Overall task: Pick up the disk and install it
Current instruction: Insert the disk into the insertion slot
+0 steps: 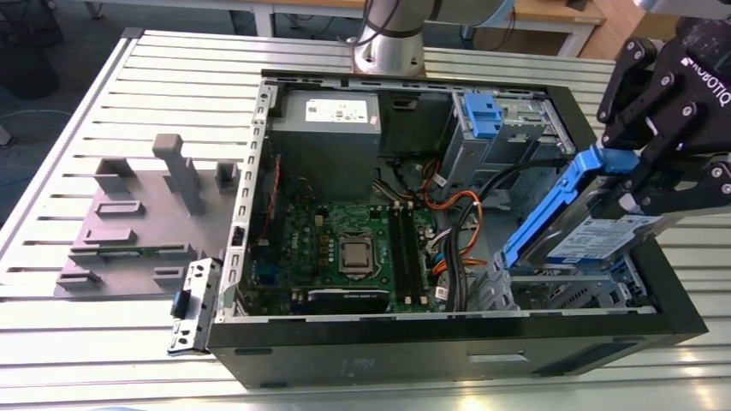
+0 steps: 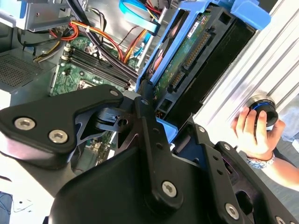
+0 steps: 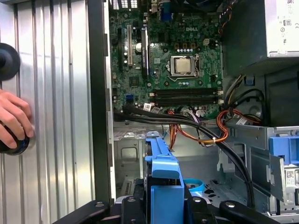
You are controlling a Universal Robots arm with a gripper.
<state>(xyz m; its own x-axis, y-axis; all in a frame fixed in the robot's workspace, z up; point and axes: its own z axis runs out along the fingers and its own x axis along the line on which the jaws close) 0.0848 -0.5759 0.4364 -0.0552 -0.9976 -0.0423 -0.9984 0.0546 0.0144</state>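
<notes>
Disk point(image 1: 574, 224) clamped in tool point(image 1: 646, 183) (tilted), above open computer case point(image 1: 457, 336)

Disk point(image 1: 588, 233) over case point(image 1: 434, 342), motherboard point(image 1: 342, 244) inside

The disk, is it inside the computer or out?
Out. The hand is shut on the disk, holding it tilted over the open computer case, not seated in any bay.

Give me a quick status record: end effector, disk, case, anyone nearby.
case: side open, motherboard exposed
disk: held tilted over the case, toward the exterior view's right
end effector: shut on the disk
person's hand: on a black round knob on the table beside the case
</notes>
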